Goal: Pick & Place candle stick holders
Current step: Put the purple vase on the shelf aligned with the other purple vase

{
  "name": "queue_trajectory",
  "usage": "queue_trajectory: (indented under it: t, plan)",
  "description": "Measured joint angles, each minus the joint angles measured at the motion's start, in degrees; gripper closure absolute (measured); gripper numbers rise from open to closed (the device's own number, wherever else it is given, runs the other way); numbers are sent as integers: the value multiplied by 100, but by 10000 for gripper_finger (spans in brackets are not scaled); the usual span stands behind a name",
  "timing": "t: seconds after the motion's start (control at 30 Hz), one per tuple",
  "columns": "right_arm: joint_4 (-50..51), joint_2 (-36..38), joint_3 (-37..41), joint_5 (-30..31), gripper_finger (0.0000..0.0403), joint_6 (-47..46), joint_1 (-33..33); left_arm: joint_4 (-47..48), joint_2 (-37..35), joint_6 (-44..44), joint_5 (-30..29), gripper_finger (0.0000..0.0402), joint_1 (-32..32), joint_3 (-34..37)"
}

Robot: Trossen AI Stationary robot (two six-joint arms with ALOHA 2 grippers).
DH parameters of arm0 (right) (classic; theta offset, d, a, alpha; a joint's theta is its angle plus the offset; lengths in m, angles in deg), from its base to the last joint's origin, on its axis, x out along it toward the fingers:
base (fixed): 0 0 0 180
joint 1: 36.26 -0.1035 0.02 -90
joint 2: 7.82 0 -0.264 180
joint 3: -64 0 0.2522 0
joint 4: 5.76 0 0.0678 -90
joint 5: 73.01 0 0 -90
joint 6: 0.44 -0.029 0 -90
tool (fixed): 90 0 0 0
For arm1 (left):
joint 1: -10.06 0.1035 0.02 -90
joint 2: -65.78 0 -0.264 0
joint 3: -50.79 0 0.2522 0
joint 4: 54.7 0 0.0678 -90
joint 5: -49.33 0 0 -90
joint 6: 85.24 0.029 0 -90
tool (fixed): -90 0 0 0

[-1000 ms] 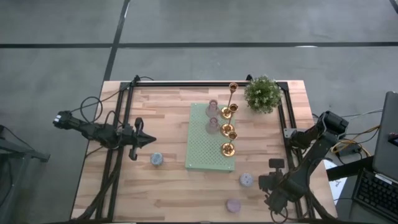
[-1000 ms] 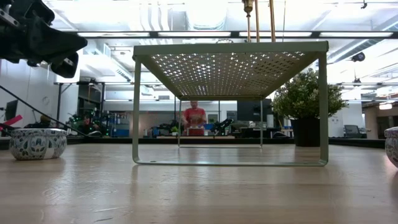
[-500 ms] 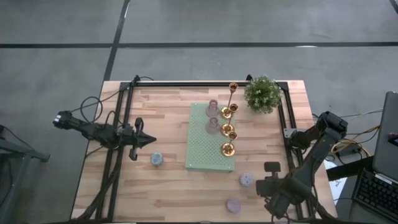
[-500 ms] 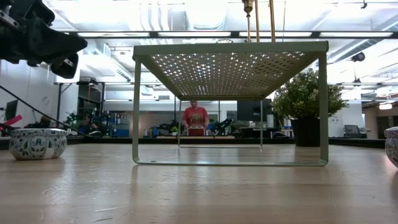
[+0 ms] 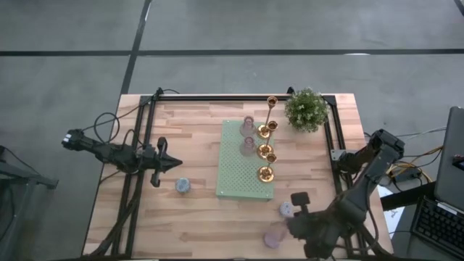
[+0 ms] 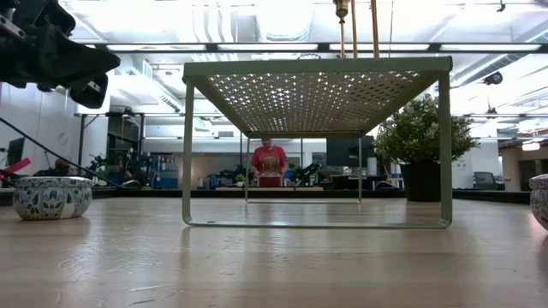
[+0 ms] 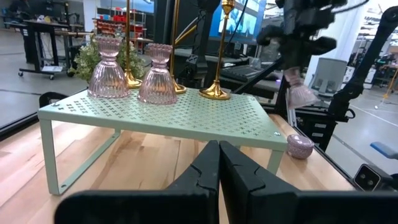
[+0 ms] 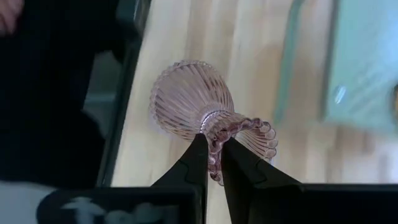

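Note:
My right gripper (image 8: 211, 142) hangs above the table's near right part (image 5: 284, 230), shut on a pink ribbed glass candle stick holder (image 8: 188, 99), which also shows in the left wrist view (image 7: 303, 94). Two more pink glass holders (image 7: 109, 73) (image 7: 157, 78) and several gold holders (image 5: 266, 172) stand on their bases on the pale green mat (image 5: 243, 174). A lavender cup (image 5: 287, 210) and a blue-grey cup (image 5: 183, 185) sit on the table. My left gripper (image 7: 219, 163) waits shut at the table's left (image 5: 174, 165). My right gripper pinches the holder's beaded rim (image 8: 216, 163) at its small end between the two fingers. The fingers slant down from above. The holder is lifted clear of the table and hangs below the fingers, its wide ribbed bell (image 7: 303, 98) lowest.
A potted plant (image 5: 306, 109) stands at the far right corner. The mat is a raised shelf on thin legs (image 6: 187, 154). A black frame rail (image 5: 330, 138) runs along the table's right side. Bare wood lies in front of the mat (image 5: 217, 225).
My right gripper has risen and gone toward the table's left edge, tipping and rolling as it went, still shut. The pink holder has come up with it, clear of the table. My left arm has kept still.

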Motion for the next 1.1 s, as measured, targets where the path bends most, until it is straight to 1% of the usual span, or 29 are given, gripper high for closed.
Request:
queue_trajectory:
  t: [0.1, 0.27, 0.37, 0.5, 0.6, 0.67, 0.73, 0.93, 1.1]
  plan:
    - [-284, 0, -4, 313, 384, 480, 75, 5, 0, 1, 1, 392, 0, 1]
    - [-875, -111, -28, 583, 384, 1250, 163, 3, 0, 1, -1, 392, 0, 1]
    - [-1049, -404, -105, 575, 384, 1717, 269, 7, 0, 0, 0, 392, 0, 0]
    - [-987, -808, -326, 601, 384, 2061, 500, 16, 2, -1, 1, 392, 0, 1]
    - [-1004, -1075, -614, 426, 384, 2315, 695, 20, 2, 0, 0, 392, 0, 0]
    - [-981, -1283, -857, 195, 384, 2550, 799, 24, 2, 0, 0, 392, 0, 1]
    - [-866, -1496, -1114, 104, 384, 2832, 872, 27, 2, -1, -1, 392, 0, 1]
    - [-113, -2168, -2047, 109, 384, 3381, 1175, 48, 2, 1, 1, 392, 0, 1]
    - [347, -2765, -2658, 125, 384, 3846, 1365, 51, 2, -1, 1, 392, 0, 1]
